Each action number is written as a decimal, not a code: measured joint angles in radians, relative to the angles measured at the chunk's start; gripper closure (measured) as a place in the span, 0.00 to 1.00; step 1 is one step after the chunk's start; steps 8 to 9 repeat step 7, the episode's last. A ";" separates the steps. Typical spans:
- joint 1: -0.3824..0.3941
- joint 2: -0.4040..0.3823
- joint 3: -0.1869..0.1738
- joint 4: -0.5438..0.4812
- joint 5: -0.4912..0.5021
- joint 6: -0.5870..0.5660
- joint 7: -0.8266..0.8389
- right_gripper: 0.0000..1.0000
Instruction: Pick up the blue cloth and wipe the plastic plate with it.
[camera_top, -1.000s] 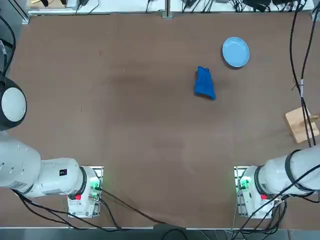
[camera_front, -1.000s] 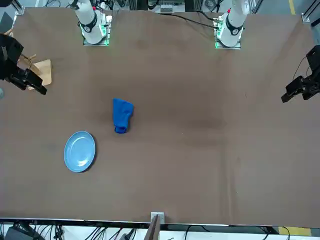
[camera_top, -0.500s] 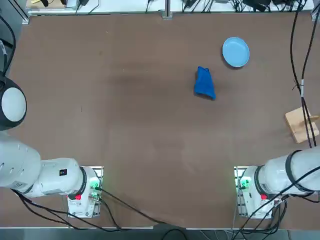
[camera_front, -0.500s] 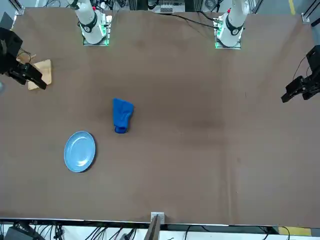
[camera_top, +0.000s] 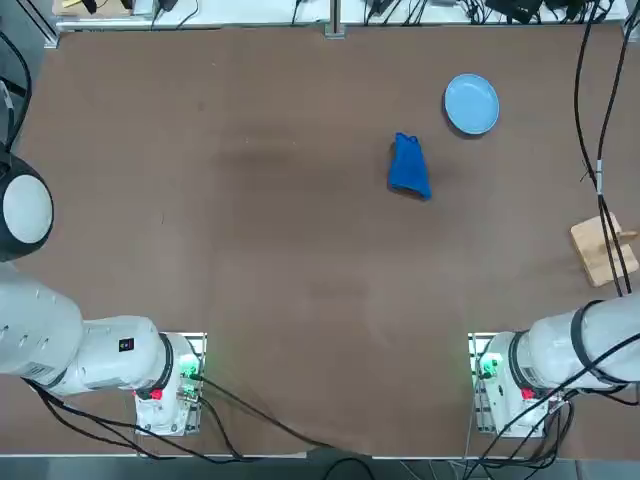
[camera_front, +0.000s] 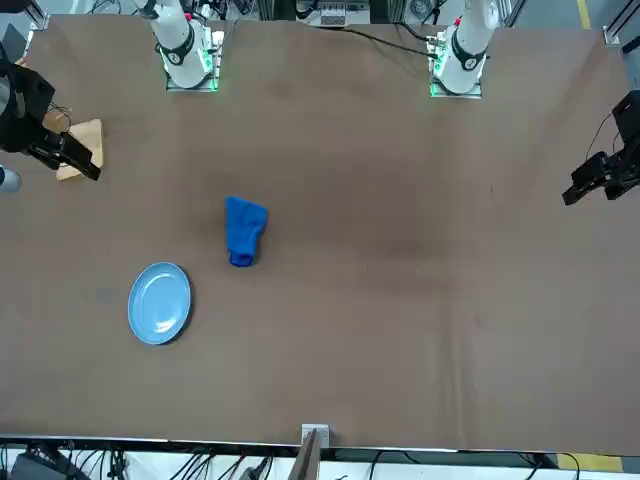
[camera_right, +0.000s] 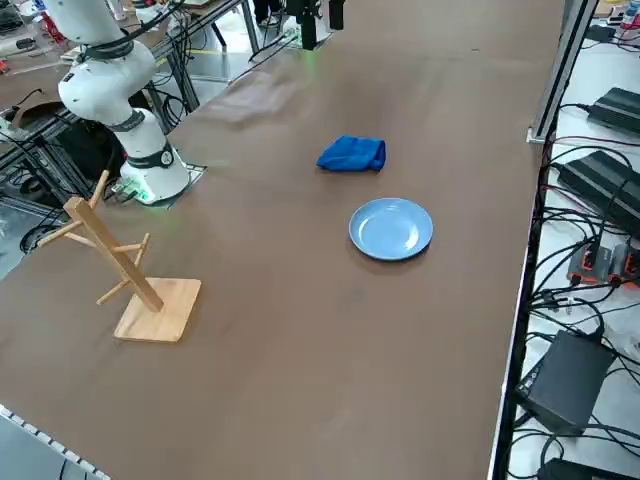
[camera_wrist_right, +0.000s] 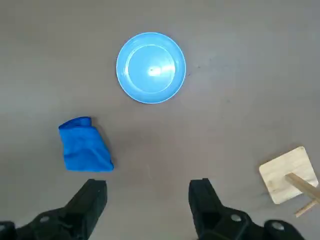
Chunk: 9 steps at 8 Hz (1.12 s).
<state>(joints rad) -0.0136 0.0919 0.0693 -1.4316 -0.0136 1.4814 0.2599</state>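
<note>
The blue cloth (camera_top: 409, 167) (camera_front: 243, 229) (camera_right: 352, 153) (camera_wrist_right: 84, 146) lies bunched on the brown table, right of the middle. Just beyond it, further right, sits the plastic plate (camera_top: 471, 104) (camera_front: 159, 303) (camera_right: 391, 228) (camera_wrist_right: 151, 67), pale blue, round and bare. My right gripper (camera_wrist_right: 147, 187) (camera_front: 70, 158) hangs high over the table's right side, near the wooden stand and well apart from both. It is open, with nothing between its fingers (camera_wrist_right: 95, 192). From the wrist view, cloth and plate both show far below.
A wooden peg stand (camera_top: 600, 250) (camera_front: 80, 145) (camera_right: 130, 270) (camera_wrist_right: 290, 175) stands on its square base near the table's right edge. Black cables (camera_top: 600, 150) hang over that side. The parked left arm's gripper (camera_front: 600, 175) is at the far side.
My right gripper has shifted slightly high up to one side of the wooden stand. The cloth and the plate have not moved.
</note>
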 joint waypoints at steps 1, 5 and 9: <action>0.000 -0.001 -0.003 0.000 0.008 0.000 -0.001 0.00; 0.001 -0.009 -0.008 0.000 0.017 0.000 -0.003 0.00; 0.001 -0.009 -0.009 -0.001 0.017 0.000 -0.003 0.00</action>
